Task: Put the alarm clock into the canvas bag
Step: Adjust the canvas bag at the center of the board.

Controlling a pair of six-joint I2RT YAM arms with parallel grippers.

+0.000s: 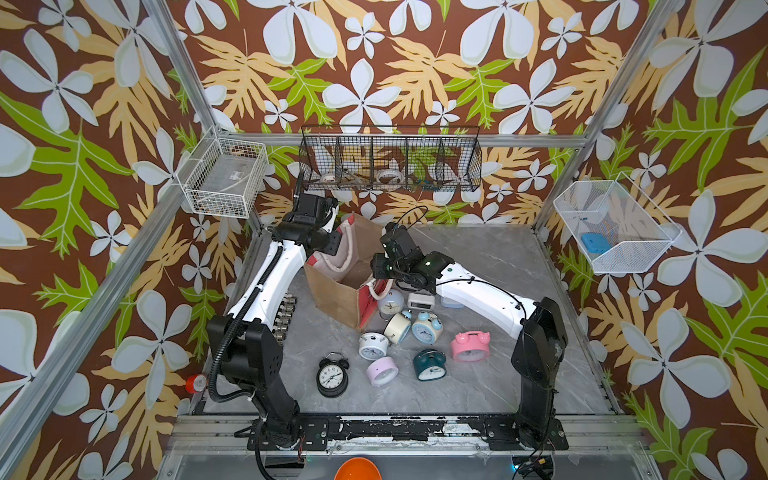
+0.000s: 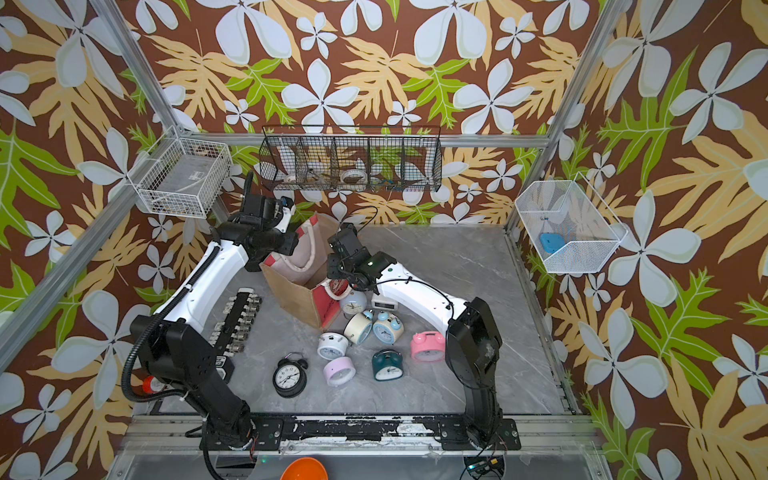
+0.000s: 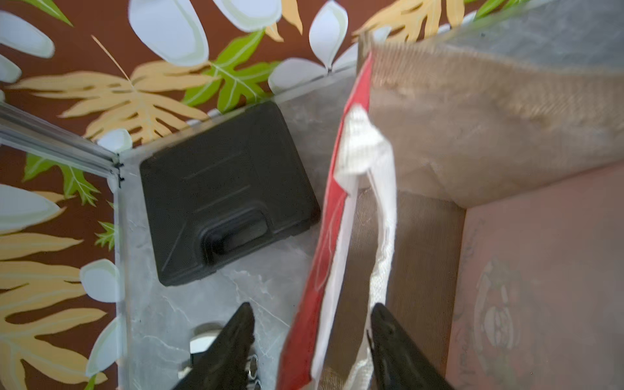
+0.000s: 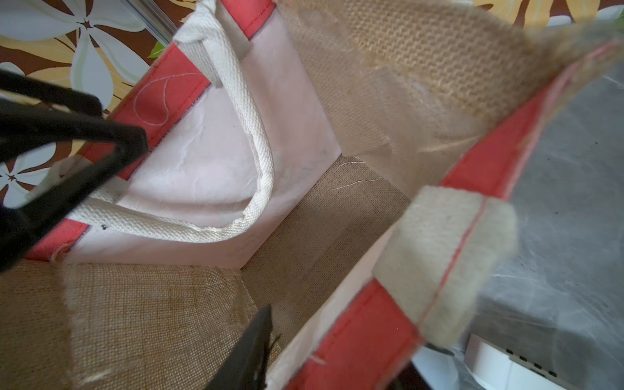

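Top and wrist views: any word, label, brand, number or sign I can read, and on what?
No text is legible.
Black clock: dial numerals, too small to read.
Bag: dark print on red panel, too small; faint show-through on lining in the left wrist view, blurred.
Box in white basket: label, too small.

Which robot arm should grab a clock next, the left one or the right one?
Probably the right. The right gripper hangs at the canvas bag's rim, on the side next to the alarm clocks. The left gripper straddles the bag's far wall, farther from them, and may help keep it open.
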